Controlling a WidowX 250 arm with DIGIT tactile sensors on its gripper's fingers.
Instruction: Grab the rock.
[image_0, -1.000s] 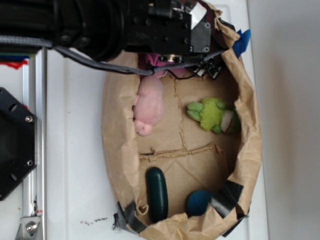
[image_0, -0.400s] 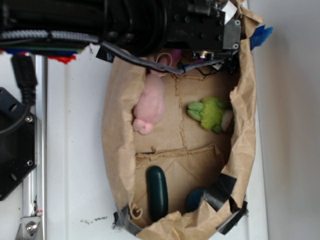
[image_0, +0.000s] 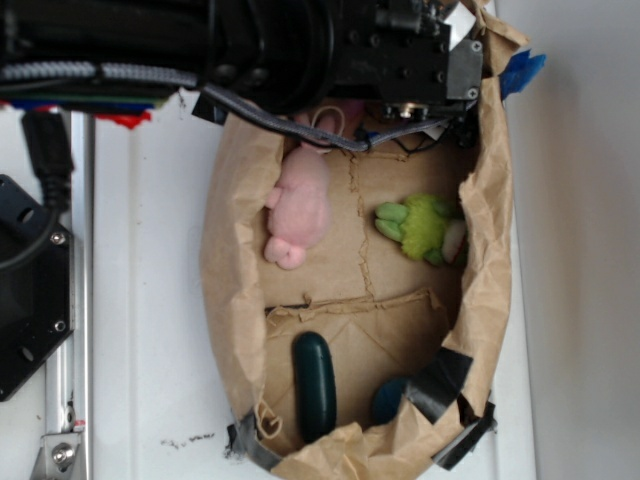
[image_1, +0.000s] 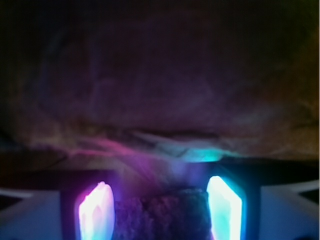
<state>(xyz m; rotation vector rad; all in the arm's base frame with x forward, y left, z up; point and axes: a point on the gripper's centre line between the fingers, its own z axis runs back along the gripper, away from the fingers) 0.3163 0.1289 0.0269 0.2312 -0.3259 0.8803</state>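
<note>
Paper bag (image_0: 232, 300) holds pink bunny (image_0: 300, 205), green plush (image_0: 425, 230), dark oblong (image_0: 315, 385); end effector (image_1: 160, 212) clenched around rock (image_1: 160, 217).

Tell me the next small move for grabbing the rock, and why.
Probably close the hand fully on the rock, then lift. In the wrist view the rough rock sits between the two glowing fingers, filling most of the gap, but whether they already press on it is too dark to tell. In the exterior view the arm hides the rock inside the paper bag.
</note>
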